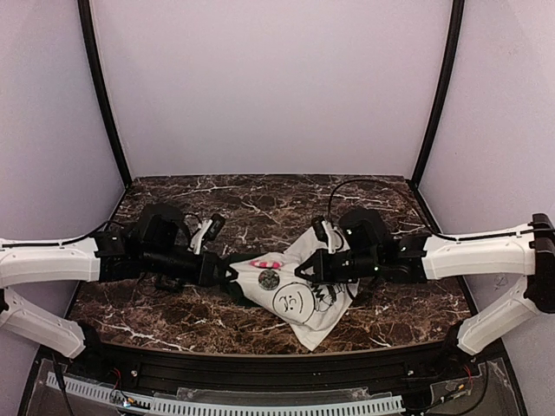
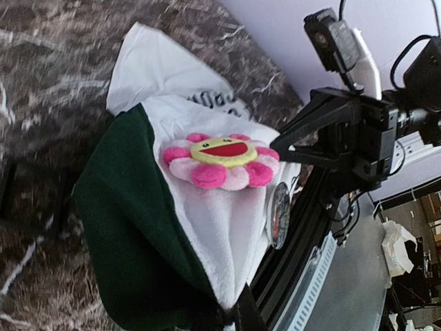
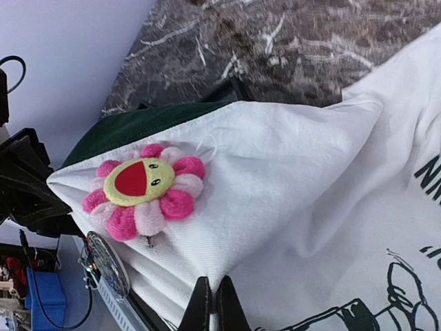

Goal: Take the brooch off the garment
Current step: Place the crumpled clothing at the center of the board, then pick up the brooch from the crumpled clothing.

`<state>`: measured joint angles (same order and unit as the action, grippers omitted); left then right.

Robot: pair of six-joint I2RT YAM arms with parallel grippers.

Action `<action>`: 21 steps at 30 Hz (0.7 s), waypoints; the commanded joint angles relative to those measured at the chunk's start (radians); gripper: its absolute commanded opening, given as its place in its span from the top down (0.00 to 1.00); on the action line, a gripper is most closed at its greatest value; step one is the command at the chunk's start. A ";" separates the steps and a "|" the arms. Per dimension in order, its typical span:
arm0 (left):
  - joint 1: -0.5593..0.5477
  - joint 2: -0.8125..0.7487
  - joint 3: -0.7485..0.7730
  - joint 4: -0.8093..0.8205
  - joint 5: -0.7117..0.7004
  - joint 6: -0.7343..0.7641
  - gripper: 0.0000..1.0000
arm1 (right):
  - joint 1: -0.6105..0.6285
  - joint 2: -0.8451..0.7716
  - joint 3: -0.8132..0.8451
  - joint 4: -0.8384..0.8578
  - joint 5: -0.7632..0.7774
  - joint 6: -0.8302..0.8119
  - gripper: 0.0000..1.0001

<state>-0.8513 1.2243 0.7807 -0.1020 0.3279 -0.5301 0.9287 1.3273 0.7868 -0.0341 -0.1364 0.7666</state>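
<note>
Pinching the garment [image 3: 296, 158] with my left pincer [image 2: 233, 316] and right pincer [image 3: 213, 303], both clamped on cloth | brooch [image 3: 143, 189] pinned between, ungripped | risk: stretching could tear fabric or slip my hold

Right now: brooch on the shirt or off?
On. The brooch sits flat on the white cloth of the garment in both wrist views. The left gripper and right gripper pinch cloth, not the brooch.

Lilac walls [image 1: 269, 87], black posts [image 1: 105, 95], dark marble tbl [image 1: 260, 195].
</note>
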 commanded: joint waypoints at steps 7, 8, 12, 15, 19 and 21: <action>0.002 -0.176 -0.101 -0.334 -0.189 -0.032 0.33 | 0.065 0.152 0.095 -0.110 0.173 -0.052 0.41; 0.002 -0.190 -0.094 -0.341 -0.216 -0.029 0.29 | 0.070 0.129 0.102 -0.132 0.187 -0.070 0.35; 0.002 -0.215 -0.077 -0.300 -0.213 -0.013 0.19 | 0.090 0.061 0.094 -0.188 0.211 -0.099 0.24; 0.003 -0.152 -0.072 -0.228 -0.174 -0.021 0.18 | 0.105 0.045 0.067 -0.202 0.218 -0.070 0.23; -0.022 -0.021 -0.022 -0.130 -0.150 0.005 0.17 | 0.126 0.064 0.033 -0.159 0.225 -0.014 0.23; -0.043 0.054 0.032 -0.115 -0.157 0.031 0.16 | 0.128 0.086 0.017 -0.119 0.219 0.026 0.23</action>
<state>-0.8600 1.1721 0.7330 -0.2989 0.1635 -0.5491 1.0412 1.3777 0.8452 -0.1860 0.0631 0.7277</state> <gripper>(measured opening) 0.837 0.771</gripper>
